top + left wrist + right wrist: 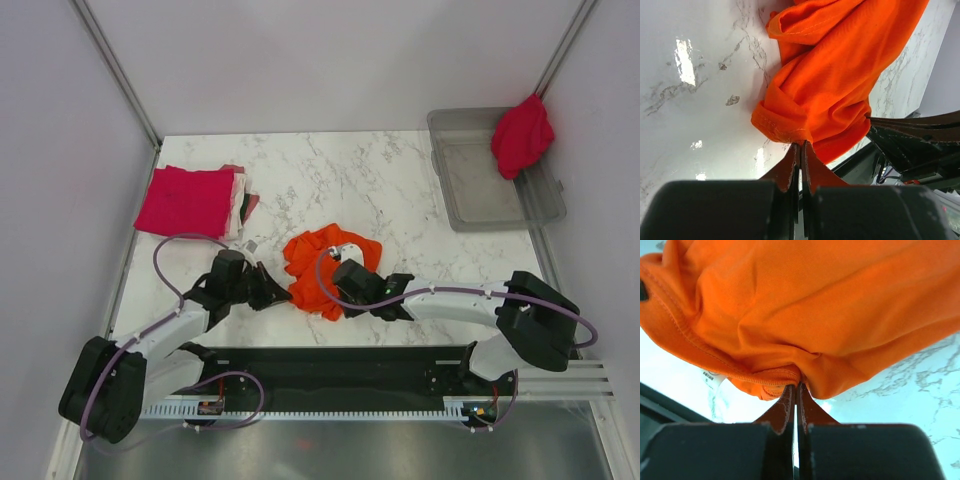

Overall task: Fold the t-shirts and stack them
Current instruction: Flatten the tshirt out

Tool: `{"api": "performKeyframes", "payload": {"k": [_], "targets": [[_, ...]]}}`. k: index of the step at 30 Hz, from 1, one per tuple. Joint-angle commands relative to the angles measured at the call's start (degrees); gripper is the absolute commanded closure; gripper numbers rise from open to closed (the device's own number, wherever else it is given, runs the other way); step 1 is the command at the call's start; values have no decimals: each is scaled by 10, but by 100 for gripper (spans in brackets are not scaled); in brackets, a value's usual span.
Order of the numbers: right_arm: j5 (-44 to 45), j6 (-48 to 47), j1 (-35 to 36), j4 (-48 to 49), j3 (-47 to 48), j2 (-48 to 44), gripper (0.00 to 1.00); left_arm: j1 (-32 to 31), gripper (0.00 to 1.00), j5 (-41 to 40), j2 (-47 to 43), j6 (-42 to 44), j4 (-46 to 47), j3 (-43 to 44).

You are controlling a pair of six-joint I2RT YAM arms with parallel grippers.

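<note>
The orange t-shirt (322, 268) lies crumpled on the marble table (400, 180), and both arms reach low and nearly flat toward it from opposite sides. The left arm stretches in from the shirt's left, and the left gripper (800, 146) has its jaws pressed together on a fold of the hem. The right arm runs in from the shirt's right, elbow bent, and the right gripper (796, 386) is likewise pinched tight on the cloth's edge. A folded crimson stack (188, 200) sits beyond the shirt to its left. Far to its right, another crimson shirt (522, 135) drapes over the rim of the grey bin (480, 200).
</note>
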Motion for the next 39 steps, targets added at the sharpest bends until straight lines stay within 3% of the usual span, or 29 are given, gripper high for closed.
{"api": "performKeyframes", "payload": {"k": [1,13,27,34,39], "targets": [[63,-7,-2,13,-4,-20,100,-2,98,8,18,-13,27,18],[156,-66,-39,-30,70,-67,100,-2,98,-11,55,30,-40,196],[188,-86,-40,-30,76,-84,100,-2,98,-25,37,62,-63,227],[202,-134,-40,-51,150,-105,100,-2,98,-20,43,99,-109,356],[245,-197,-40,-88,278,-126,100,-2,98,-42,52,126,-198,494]]}}
